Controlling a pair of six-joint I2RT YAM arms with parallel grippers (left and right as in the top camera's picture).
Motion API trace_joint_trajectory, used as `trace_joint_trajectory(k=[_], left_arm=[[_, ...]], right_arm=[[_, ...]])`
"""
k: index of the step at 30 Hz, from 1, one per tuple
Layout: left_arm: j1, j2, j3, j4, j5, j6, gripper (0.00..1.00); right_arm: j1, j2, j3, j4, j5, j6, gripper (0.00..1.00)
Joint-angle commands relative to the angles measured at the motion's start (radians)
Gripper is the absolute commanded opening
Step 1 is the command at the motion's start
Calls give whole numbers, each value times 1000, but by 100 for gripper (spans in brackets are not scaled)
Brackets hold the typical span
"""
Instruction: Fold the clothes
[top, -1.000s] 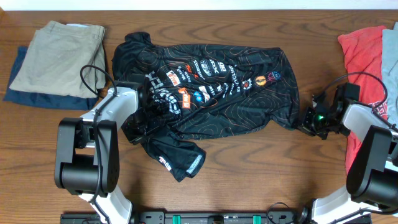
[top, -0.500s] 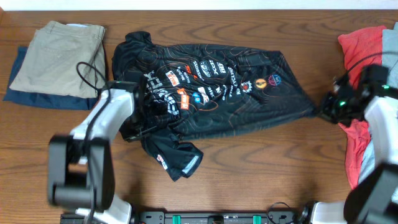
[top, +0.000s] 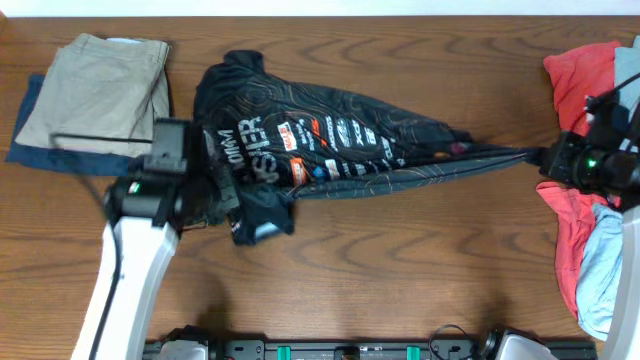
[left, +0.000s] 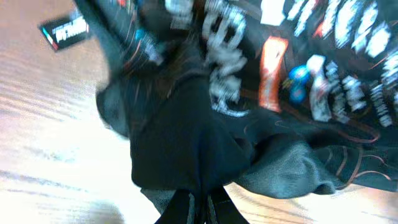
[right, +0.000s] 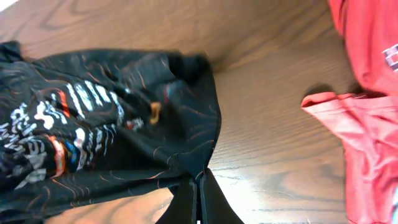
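The black jersey with orange-red contour lines and rows of small logos hangs stretched across the middle of the table, lifted between both arms. My left gripper is shut on its left part; the cloth bunches above the fingers. My right gripper is shut on the right edge, pulled into a thin point. In the right wrist view the fabric runs into the closed fingers.
Folded khaki trousers lie on a navy garment at the back left. A pile of red and light blue clothes lies at the right edge, next to my right arm.
Both grippers have lifted and pulled apart. The jersey has gone from lying crumpled on the table to hanging taut between them. The right gripper moved right, the left moved almost straight up.
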Motion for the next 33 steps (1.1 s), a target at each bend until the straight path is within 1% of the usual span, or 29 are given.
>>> trace_joint_trajectory(k=[1, 5, 10, 18, 22, 25, 28, 31, 33], left_arm=[[8, -78, 34, -2, 3, 23, 6], [8, -159, 95, -2, 3, 27, 6], [8, -225, 245, 2, 2, 56, 6], [8, -249, 479, 40, 3, 56, 6], [8, -248, 512, 87, 3, 55, 6], [8, -217, 512, 108, 3, 55, 6], [8, -148, 512, 117, 3, 55, 6], [8, -35, 512, 162, 3, 56, 6], [8, 58, 512, 222, 3, 65, 6]], right_arm=[[-6, -36, 57, -13, 40, -13, 1], [-26, -47, 125, -57, 64, -13, 1], [-90, -48, 270, -116, 64, -13, 1], [-156, -48, 496, -195, 65, -32, 1], [-161, -48, 536, -198, 64, -32, 1], [-161, -36, 535, -200, 63, -32, 1], [-150, -3, 535, -200, 27, -51, 1], [-115, 49, 535, -194, -2, -89, 1], [-78, 97, 535, -180, -3, -104, 1]])
